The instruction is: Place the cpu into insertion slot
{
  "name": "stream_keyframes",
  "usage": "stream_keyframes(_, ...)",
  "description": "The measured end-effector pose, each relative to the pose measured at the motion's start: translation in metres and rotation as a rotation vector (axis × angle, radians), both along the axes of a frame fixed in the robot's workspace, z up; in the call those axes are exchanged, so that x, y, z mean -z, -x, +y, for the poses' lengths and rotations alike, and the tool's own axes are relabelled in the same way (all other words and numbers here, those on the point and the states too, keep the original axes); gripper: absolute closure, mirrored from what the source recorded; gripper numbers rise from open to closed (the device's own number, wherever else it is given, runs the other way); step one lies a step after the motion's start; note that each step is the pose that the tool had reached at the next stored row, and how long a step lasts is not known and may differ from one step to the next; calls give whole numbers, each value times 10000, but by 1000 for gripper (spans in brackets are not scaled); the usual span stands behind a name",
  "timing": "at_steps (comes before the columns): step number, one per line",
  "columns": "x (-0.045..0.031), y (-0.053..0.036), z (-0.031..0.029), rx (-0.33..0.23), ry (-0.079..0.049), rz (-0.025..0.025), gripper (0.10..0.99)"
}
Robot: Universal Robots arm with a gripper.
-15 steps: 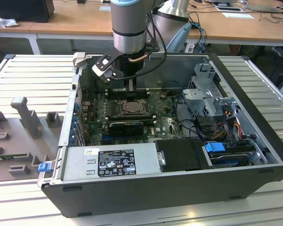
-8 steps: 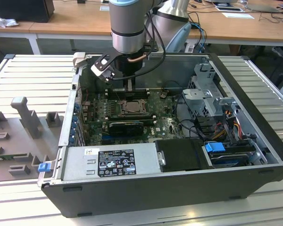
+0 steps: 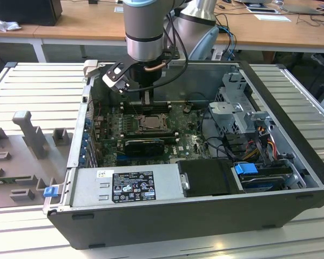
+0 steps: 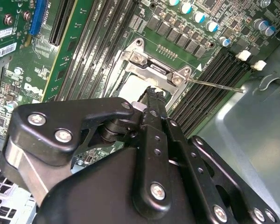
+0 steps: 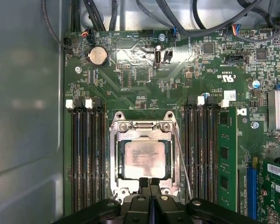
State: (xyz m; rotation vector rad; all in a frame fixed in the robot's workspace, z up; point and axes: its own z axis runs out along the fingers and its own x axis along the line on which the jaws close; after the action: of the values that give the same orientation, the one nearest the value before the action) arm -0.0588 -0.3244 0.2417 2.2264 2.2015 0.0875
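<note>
One robot arm reaches down into an open computer case that lies on a slatted metal table, and I am watching it through three cameras. In the exterior view the gripper hangs just above the green motherboard, at the far edge of the insertion slot as that camera sees it. A grey power supply runs along the near wall of the case.

In the first wrist view the cpu lies flat inside the insertion slot. Its pale silver top faces up and its edges sit square with the shiny metal frame around it. I see the gripper with its two black fingers pressed together and nothing between them. Their tips are over the frame's edge, just beside the chip; whether they touch the frame I cannot tell. The thin lever runs along one side of the socket, between it and a bank of long black memory slots. A round coin battery sits well apart on the board.

In the second wrist view the gripper covers part of the insertion slot. A pale patch of the cpu shows beside its tip, and the lever sticks out sideways from the frame
</note>
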Motion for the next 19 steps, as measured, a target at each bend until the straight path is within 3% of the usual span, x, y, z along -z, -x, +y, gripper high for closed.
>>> stream_keyframes(19,2,91,0,0,-5,0,980)
